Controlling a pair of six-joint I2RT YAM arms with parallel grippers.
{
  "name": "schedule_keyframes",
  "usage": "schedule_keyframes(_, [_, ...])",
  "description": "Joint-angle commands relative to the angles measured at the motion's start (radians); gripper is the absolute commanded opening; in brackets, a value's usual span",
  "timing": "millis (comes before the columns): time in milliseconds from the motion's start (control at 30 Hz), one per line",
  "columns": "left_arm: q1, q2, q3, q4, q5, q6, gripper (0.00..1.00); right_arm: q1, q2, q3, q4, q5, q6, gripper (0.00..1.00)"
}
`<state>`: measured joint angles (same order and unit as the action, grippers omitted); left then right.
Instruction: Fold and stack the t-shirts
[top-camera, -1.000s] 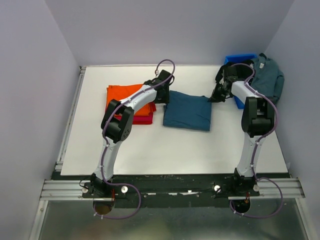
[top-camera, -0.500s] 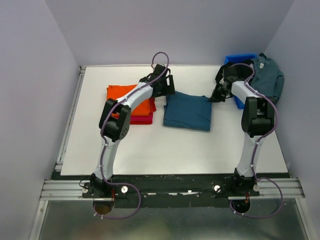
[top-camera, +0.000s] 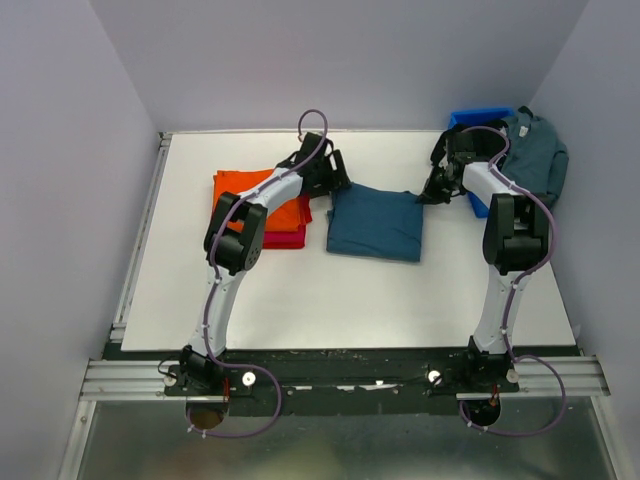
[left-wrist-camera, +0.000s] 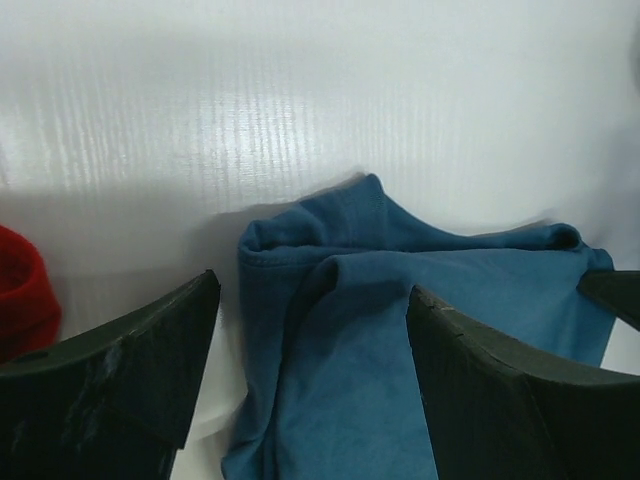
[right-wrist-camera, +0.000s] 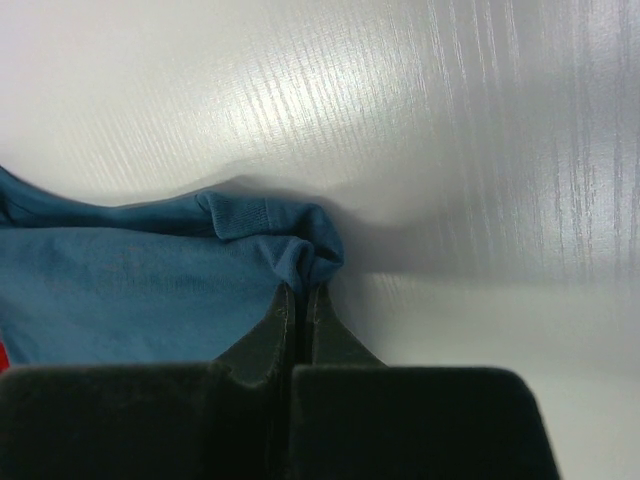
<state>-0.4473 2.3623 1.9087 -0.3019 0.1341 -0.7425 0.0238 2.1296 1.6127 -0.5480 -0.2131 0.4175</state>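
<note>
The white, faintly ribbed bench (top-camera: 300, 290) carries a folded crimson red cloth t-shirt (top-camera: 285, 238) at ten o'clock. A folded dark teal blue cloth t-shirt (top-camera: 375, 225) lies just beside it, near the middle. A rigid blue plastic bin (top-camera: 470, 117) sits in the two o'clock corner.

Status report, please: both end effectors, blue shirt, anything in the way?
Left end effector open over corner of teal shirt. Right end effector shut on opposite far corner. Orange shirt lies close on its left.
</note>
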Motion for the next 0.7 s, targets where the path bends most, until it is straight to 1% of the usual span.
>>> schedule_keyframes(0, [-0.005, 0.031, 0.01, 0.044, 0.07, -0.032, 0.81, -0.005, -0.004, 0.0, 0.019, -0.025, 0.001, 0.02])
schedule_keyframes(67, [-0.005, 0.044, 0.019, 0.046, 0.075, -0.037, 0.69, -0.005, -0.007, -0.007, 0.026, -0.025, 0.004, 0.04])
schedule_keyframes(100, [-0.005, 0.049, 0.021, 0.052, 0.078, -0.043, 0.61, -0.005, -0.01, -0.014, 0.033, -0.026, 0.006, 0.07])
schedule_keyframes(133, [-0.004, 0.052, 0.02, 0.061, 0.078, -0.046, 0.54, -0.005, -0.011, -0.019, 0.04, -0.029, 0.007, 0.19])
schedule_keyframes(200, [-0.002, 0.054, 0.018, 0.072, 0.075, -0.049, 0.43, -0.004, -0.022, -0.037, 0.065, -0.029, 0.017, 0.39])
schedule_keyframes(267, [-0.004, 0.055, 0.021, 0.079, 0.068, -0.046, 0.33, -0.005, -0.028, -0.05, 0.079, -0.011, 0.036, 0.48])
schedule_keyframes(467, [-0.004, 0.052, 0.01, 0.096, 0.053, -0.043, 0.3, -0.018, -0.034, -0.069, 0.129, -0.029, 0.084, 0.52])
schedule_keyframes(667, [-0.005, 0.06, -0.005, 0.119, 0.052, -0.054, 0.15, -0.018, -0.017, -0.051, 0.12, -0.065, 0.092, 0.5])
